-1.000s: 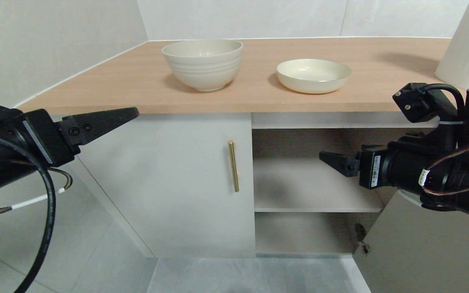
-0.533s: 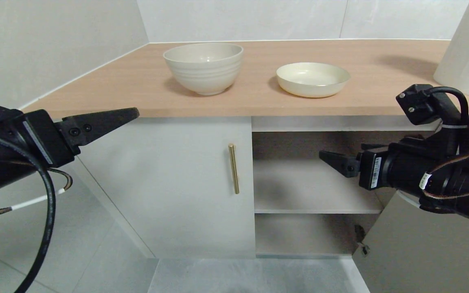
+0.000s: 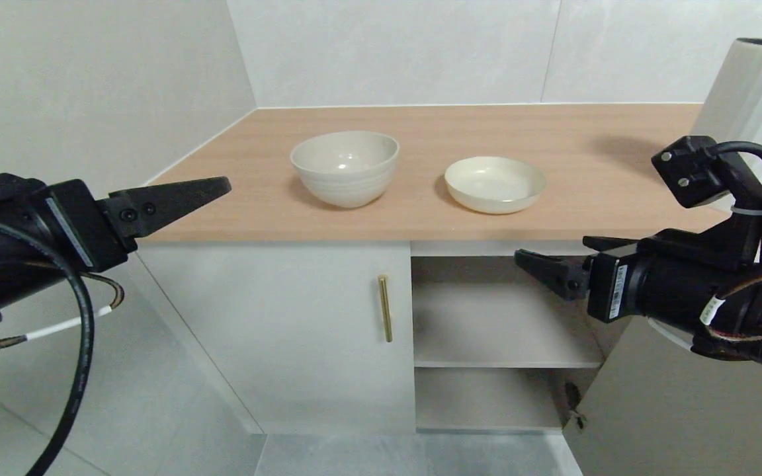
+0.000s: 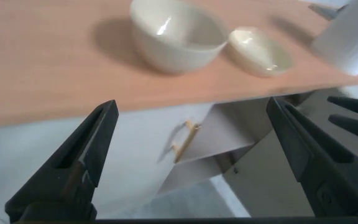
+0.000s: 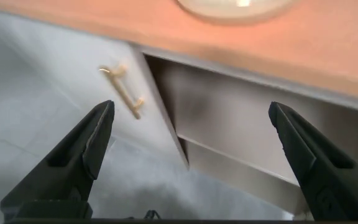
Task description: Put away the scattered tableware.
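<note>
A deep cream bowl [image 3: 344, 166] and a shallow cream bowl [image 3: 495, 183] stand side by side on the wooden counter [image 3: 421, 132], upright and empty. The left wrist view shows both, the deep bowl [image 4: 179, 37] and the shallow bowl [image 4: 261, 53]. My left gripper [image 3: 219, 187] hangs open off the counter's left front corner, holding nothing [image 4: 191, 104]. Below the counter edge, in front of the open cabinet bay, my right gripper [image 3: 553, 258] is open and empty [image 5: 191, 107]. The shallow bowl's underside [image 5: 235, 5] sits above it.
The cabinet's right door [image 3: 652, 410] is swung open, showing a bare shelf [image 3: 500, 324] and a lower bay. Its left door is closed and has a gold handle [image 3: 385, 308]. A tall white ribbed container [image 3: 745, 99] stands at the counter's right end.
The head camera has risen, so the counter and bowls sit lower in the picture and more of the countertop shows. The bowls have not moved, and both grippers stay open.
</note>
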